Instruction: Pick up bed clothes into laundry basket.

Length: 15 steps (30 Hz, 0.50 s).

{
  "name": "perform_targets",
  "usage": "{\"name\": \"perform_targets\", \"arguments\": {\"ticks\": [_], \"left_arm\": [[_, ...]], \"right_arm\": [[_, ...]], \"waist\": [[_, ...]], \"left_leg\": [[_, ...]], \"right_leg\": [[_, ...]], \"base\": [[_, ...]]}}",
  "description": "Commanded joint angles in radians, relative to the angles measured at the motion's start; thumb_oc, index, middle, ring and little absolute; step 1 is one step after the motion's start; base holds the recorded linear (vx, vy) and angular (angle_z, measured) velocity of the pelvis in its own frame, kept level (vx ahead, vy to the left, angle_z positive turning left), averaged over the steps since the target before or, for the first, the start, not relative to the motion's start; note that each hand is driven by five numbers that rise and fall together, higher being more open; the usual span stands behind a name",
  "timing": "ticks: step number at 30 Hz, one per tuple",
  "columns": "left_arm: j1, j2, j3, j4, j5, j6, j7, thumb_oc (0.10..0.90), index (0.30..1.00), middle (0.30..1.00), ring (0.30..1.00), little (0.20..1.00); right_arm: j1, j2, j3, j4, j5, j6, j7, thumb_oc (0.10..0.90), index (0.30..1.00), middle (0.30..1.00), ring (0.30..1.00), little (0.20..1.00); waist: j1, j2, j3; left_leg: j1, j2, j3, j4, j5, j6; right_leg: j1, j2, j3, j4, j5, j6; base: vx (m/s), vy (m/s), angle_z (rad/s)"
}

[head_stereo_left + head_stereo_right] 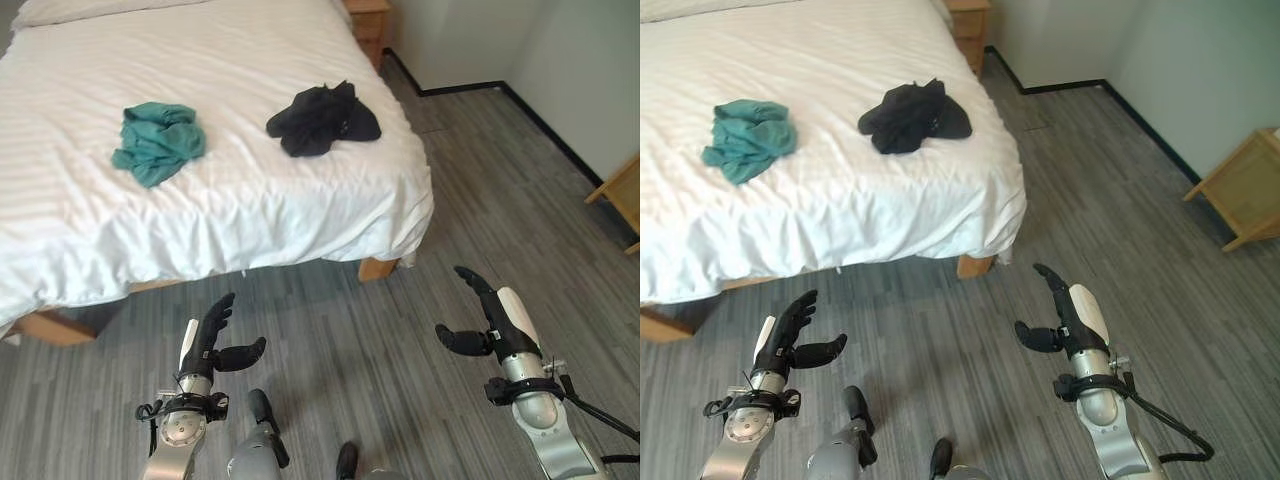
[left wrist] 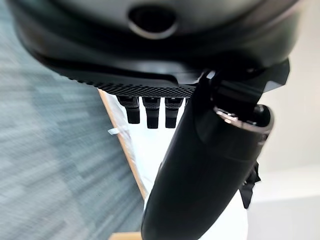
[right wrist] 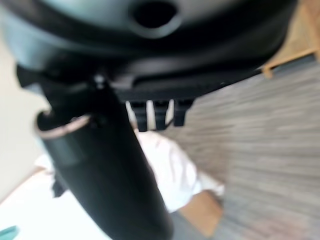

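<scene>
Nearest the camera, the left hand (image 1: 212, 340) and the right hand (image 1: 492, 322) hover above the grey plank floor (image 1: 470, 210), well apart from each other and short of the bed (image 1: 230, 200). Both hands are empty, fingers extended and relaxed with the thumb standing out to the side; the wrist views confirm straight fingers with nothing between them.

Beyond the hands, the bed's near edge shows a white duvet overhanging a wooden frame (image 1: 378, 268). On the duvet lie two crumpled garments, apart from each other: a teal garment (image 1: 157, 141) toward the left and a black garment (image 1: 322, 119) toward the right, nearer the bed's right edge. Neither touches a hand.

Farther back, a pillow (image 1: 70, 10) lies at the head of the bed, with a wooden nightstand (image 1: 369, 24) just beside the bed's far right corner. At the right edge, part of a second wooden piece of furniture (image 1: 1245, 190) stands on the floor near the pale wall (image 1: 580, 70).
</scene>
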State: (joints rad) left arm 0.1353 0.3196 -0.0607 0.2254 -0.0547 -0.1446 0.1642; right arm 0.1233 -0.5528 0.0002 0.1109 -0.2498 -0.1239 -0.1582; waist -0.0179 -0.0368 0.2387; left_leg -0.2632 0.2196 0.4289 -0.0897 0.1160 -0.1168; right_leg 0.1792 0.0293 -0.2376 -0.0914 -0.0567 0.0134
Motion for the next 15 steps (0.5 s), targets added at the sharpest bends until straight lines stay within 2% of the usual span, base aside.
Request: {"name": "perform_targets", "arguments": {"ticks": [1,2,3,5,6,7,8,9,10,11,12,14,15], "left_arm": [[-0.045,0.038,0.037,-0.123,0.021,-0.058,0.024,0.800,0.900,0.900,0.900,0.900],[-0.025,0.040,0.046,-0.127,0.025,-0.052,0.021,0.800,0.900,0.900,0.900,0.900],[-0.025,0.040,0.047,-0.127,0.025,-0.051,0.020,0.800,0.900,0.900,0.900,0.900],[-0.016,0.054,0.042,-0.134,0.029,-0.044,0.019,0.800,0.900,0.900,0.900,0.900],[-0.023,0.068,0.025,-0.131,0.035,-0.039,0.028,0.800,0.900,0.900,0.900,0.900],[-0.032,0.075,0.020,-0.132,0.039,-0.039,0.035,0.800,0.900,0.900,0.900,0.900],[-0.032,0.075,0.020,-0.132,0.039,-0.039,0.035,0.800,0.900,0.900,0.900,0.900],[-0.046,0.089,0.015,-0.129,0.046,-0.042,0.059,0.800,0.900,0.900,0.900,0.900],[-0.048,0.087,0.019,-0.128,0.047,-0.042,0.059,0.800,0.900,0.900,0.900,0.900],[-0.050,0.091,0.019,-0.125,0.047,-0.038,0.069,0.800,0.900,0.900,0.900,0.900],[-0.056,0.081,0.013,-0.100,0.022,-0.041,0.073,0.800,0.900,0.900,0.900,0.900],[-0.057,0.080,0.016,-0.099,0.021,-0.042,0.073,0.800,0.900,0.900,0.900,0.900],[-0.057,0.073,-0.011,-0.084,0.002,-0.042,0.062,0.800,0.900,0.900,0.900,0.900]], "right_arm": [[-0.053,-0.098,-0.057,-0.115,0.016,-0.066,-0.047,0.800,0.900,0.900,0.900,0.900],[-0.063,-0.102,-0.061,-0.127,-0.016,-0.059,-0.054,0.800,0.900,0.900,0.900,0.900],[-0.063,-0.102,-0.061,-0.127,-0.017,-0.059,-0.054,0.800,0.900,0.900,0.900,0.900],[-0.077,-0.110,-0.078,-0.146,-0.051,-0.052,-0.069,0.800,0.900,0.900,0.900,0.900],[-0.116,-0.128,-0.083,-0.157,-0.080,-0.039,-0.094,0.800,0.900,0.900,0.900,0.900],[-0.150,-0.138,-0.080,-0.174,-0.091,-0.034,-0.104,0.800,0.900,0.900,0.900,0.900],[-0.151,-0.138,-0.080,-0.174,-0.091,-0.034,-0.104,0.800,0.900,0.900,0.900,0.900],[-0.229,-0.161,-0.055,-0.197,-0.126,-0.033,-0.136,0.800,0.900,0.900,0.900,0.900],[-0.238,-0.162,-0.049,-0.191,-0.127,-0.033,-0.139,0.800,0.900,0.900,0.900,0.900],[-0.268,-0.170,-0.037,-0.213,-0.141,-0.031,-0.134,0.800,0.900,0.900,0.900,0.900],[-0.354,-0.167,0.021,-0.271,-0.167,-0.033,-0.128,0.800,0.900,0.900,0.900,0.900],[-0.360,-0.167,0.026,-0.268,-0.167,-0.033,-0.129,0.800,0.900,0.900,0.900,0.900],[-0.406,-0.169,0.063,-0.281,-0.189,-0.024,-0.128,0.800,0.900,0.900,0.900,0.900]], "waist": [[0.029,0.019,-0.085],[0.038,0.014,-0.102],[0.042,0.013,-0.103],[0.056,-0.020,-0.113],[0.052,-0.045,-0.110],[0.048,-0.050,-0.103],[0.049,-0.050,-0.104],[0.044,-0.034,-0.092],[0.042,-0.036,-0.092],[0.046,-0.031,-0.089],[0.041,-0.027,-0.071],[0.031,-0.026,-0.067],[0.030,-0.027,-0.063]], "left_leg": [[0.060,0.034,-0.001,0.014,0.088,-0.031],[0.075,0.043,0.029,0.017,0.126,-0.011],[0.076,0.043,0.033,0.016,0.126,-0.011],[0.108,0.015,0.048,0.026,0.108,0.018],[0.150,-0.025,0.055,0.027,0.065,0.053],[0.167,-0.043,0.051,0.024,0.045,0.074],[0.167,-0.043,0.052,0.024,0.044,0.074],[0.214,-0.048,0.039,0.009,0.010,0.093],[0.210,-0.050,0.041,0.010,0.009,0.094],[0.230,-0.053,0.037,0.004,-0.005,0.097],[0.262,-0.077,-0.010,0.002,-0.027,0.092],[0.262,-0.076,-0.017,0.002,-0.026,0.090],[0.274,-0.087,-0.067,0.002,-0.038,0.078]], "right_leg": [[0.104,-0.160,-0.046,0.021,-0.067,0.149],[0.112,-0.171,-0.028,0.081,-0.075,0.151],[0.109,-0.173,-0.023,0.085,-0.076,0.151],[0.085,-0.206,-0.005,0.210,-0.027,0.179],[0.011,-0.251,0.008,0.383,0.091,0.230],[-0.038,-0.263,0.039,0.489,0.164,0.242],[-0.040,-0.263,0.041,0.491,0.164,0.243],[-0.134,-0.277,0.044,0.638,0.230,0.245],[-0.143,-0.280,0.048,0.648,0.226,0.245],[-0.171,-0.294,0.024,0.658,0.232,0.244],[-0.233,-0.278,-0.010,0.564,0.122,0.211],[-0.225,-0.277,-0.019,0.561,0.120,0.210],[-0.240,-0.217,0.021,0.385,0.020,0.175]], "base": [[0.72,0.253,-0.43],[0.34,0.138,-0.34],[0.51,0.195,-0.49],[0.43,0.153,-0.62],[0.45,0.231,-0.36],[0.30,0.189,-0.05],[0.25,0.169,0.02],[0.17,0.095,0.15],[0.29,0.109,0.33],[0.41,-0.022,0.52],[0.42,-0.029,0.48],[0.24,-0.082,0.59],[0.27,-0.192,1.15]]}}
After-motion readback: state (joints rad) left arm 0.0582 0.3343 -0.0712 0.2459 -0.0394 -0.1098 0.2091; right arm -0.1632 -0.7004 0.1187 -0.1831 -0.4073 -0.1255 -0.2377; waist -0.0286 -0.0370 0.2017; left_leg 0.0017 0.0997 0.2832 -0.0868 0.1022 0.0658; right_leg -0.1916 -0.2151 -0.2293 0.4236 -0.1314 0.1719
